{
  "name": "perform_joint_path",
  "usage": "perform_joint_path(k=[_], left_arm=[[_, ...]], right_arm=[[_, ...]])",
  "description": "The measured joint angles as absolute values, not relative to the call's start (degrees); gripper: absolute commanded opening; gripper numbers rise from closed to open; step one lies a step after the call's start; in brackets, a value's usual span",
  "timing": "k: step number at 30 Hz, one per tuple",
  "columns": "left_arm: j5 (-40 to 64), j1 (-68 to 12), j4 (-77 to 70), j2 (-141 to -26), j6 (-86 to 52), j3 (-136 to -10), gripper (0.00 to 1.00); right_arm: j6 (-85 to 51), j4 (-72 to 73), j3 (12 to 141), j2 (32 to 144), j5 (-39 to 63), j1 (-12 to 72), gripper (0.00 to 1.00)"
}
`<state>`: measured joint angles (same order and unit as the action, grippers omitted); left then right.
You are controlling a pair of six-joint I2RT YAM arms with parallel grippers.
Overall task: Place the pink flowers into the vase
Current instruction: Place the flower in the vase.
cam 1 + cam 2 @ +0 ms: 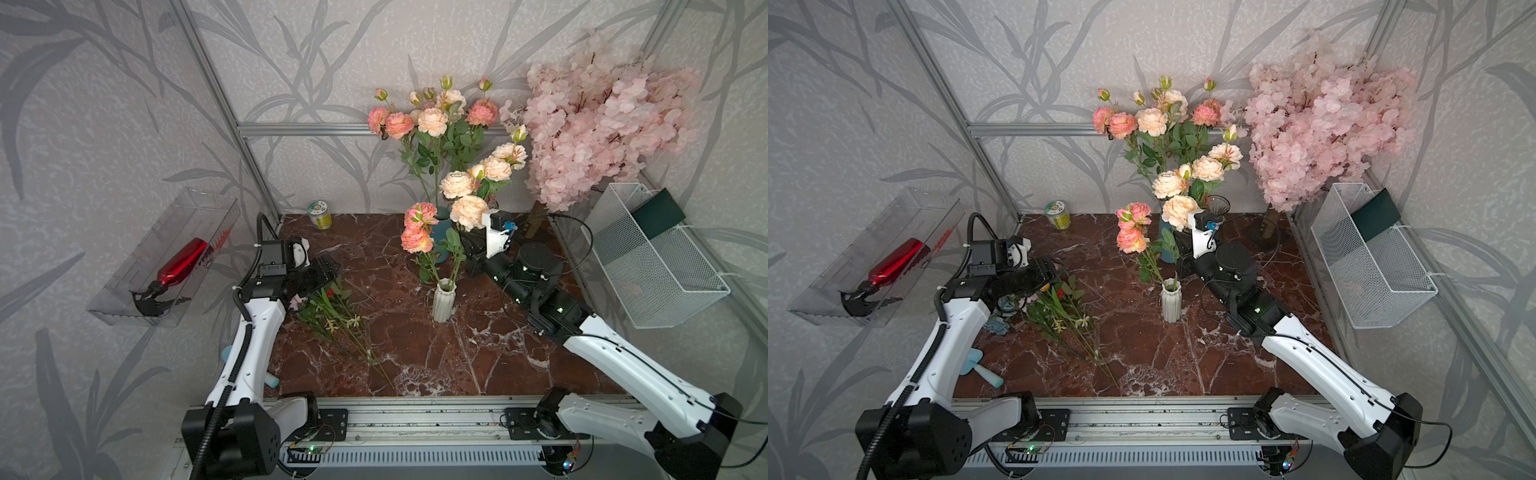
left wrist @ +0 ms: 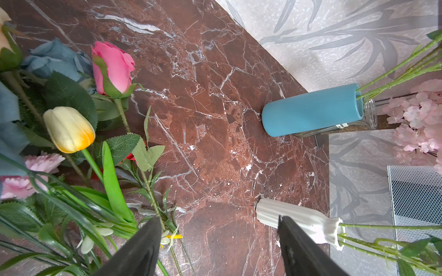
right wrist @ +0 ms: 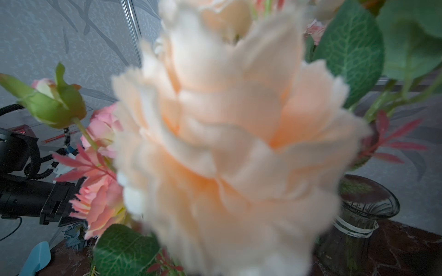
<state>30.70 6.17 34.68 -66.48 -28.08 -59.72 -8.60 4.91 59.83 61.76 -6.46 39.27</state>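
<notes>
Pink flowers stand in two vases in both top views. A tall bunch (image 1: 432, 120) rises from the blue vase (image 1: 441, 232) at the back. One salmon spray (image 1: 417, 228) sits in the white ribbed vase (image 1: 444, 299) mid-table. Beside the blue vase, my right gripper (image 1: 468, 245) is shut low on a peach spray (image 1: 469, 210) that leans up to the right. One peach head (image 3: 227, 143) fills the right wrist view and hides the jaws. My left gripper (image 2: 216, 222) hangs open and empty over the table at the left, its fingertips (image 2: 153, 227) beside loose mixed flowers.
A mixed flower pile (image 1: 332, 316) lies front left. A pale blossom tree (image 1: 598, 116) and a glass vase (image 1: 1217, 205) stand at the back right. A wire basket (image 1: 656, 257) hangs on the right wall. On the left wall is a clear tray holding a red spray bottle (image 1: 183, 262). A small jar (image 1: 320, 214) stands at the back.
</notes>
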Motion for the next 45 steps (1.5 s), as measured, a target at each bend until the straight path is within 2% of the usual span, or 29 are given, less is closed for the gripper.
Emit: perform_joint_path(k=[30,45], left_arm=[[31.2,6.2,34.6,-66.7,-28.1,-59.5,0.78],[31.2,6.2,34.6,-66.7,-28.1,-59.5,0.78]], right_arm=[[-9.2,5.0,57.1,61.2,-4.9,39.4,0.0],[-8.3,5.3,61.5,67.1,-3.6,39.8,0.0]])
